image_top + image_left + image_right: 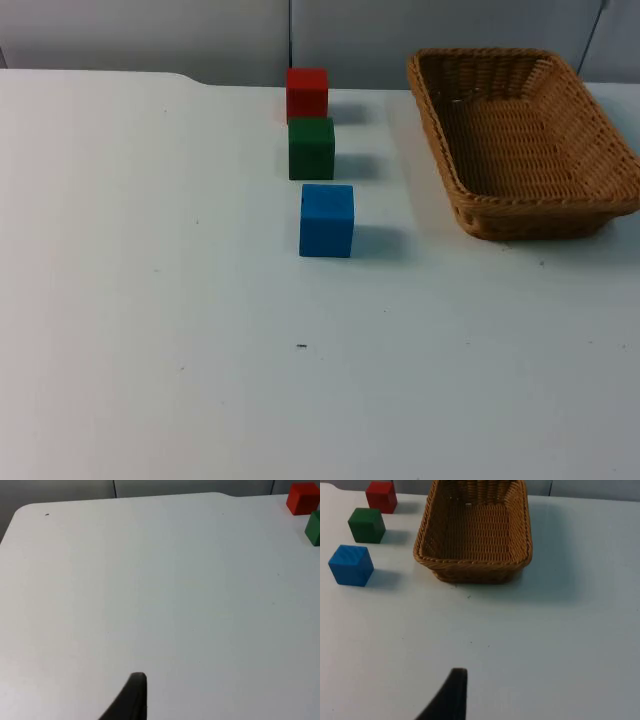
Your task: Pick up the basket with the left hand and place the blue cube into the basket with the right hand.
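Nothing was picked up yet; the task stood at its first step. The rectangular woven wicker basket (525, 140) sat empty on the white desk (150, 300) at far right. The blue cube (326, 220) rested left of it, nearest in a row with a green cube (311, 148) and a red cube (307, 93) behind. Left tool (131, 700) hung over bare desk, well apart from the basket; right tool (451, 696) hovered over bare desk, well short of the basket. Whether either tool was open, cannot tell. Next, I judged, the left tool must cross to the basket rim.
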{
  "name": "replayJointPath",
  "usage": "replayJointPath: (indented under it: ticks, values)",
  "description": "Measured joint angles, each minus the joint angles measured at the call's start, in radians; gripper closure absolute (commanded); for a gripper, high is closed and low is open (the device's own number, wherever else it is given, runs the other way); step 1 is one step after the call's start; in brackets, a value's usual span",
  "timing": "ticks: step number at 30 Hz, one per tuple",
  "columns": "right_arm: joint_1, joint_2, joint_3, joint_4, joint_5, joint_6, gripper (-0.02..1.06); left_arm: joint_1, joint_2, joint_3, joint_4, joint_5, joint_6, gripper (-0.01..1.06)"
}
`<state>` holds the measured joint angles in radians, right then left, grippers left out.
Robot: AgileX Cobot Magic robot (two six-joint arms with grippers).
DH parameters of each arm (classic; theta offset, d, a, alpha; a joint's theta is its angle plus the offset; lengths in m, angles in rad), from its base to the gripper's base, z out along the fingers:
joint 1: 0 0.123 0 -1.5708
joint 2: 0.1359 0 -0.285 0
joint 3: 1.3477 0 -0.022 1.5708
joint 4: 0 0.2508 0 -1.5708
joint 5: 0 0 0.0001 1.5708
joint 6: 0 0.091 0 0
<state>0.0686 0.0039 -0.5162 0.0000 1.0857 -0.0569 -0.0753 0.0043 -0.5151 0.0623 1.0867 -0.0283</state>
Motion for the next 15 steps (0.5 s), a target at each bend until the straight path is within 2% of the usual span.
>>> replayJointPath:
  ticks: [9, 15]
  values:
    - [0.0, 0.0, 0.0, 0.0, 0.0, 0.0, 0.0, 0.0, 0.012, -0.002, -0.092, 0.0, -0.009, 0.0]
    - [0.0, 0.0, 0.0, 0.0, 0.0, 0.0, 0.0, 0.0, 0.111, -0.084, -0.195, -0.039, 0.006, 0.0]
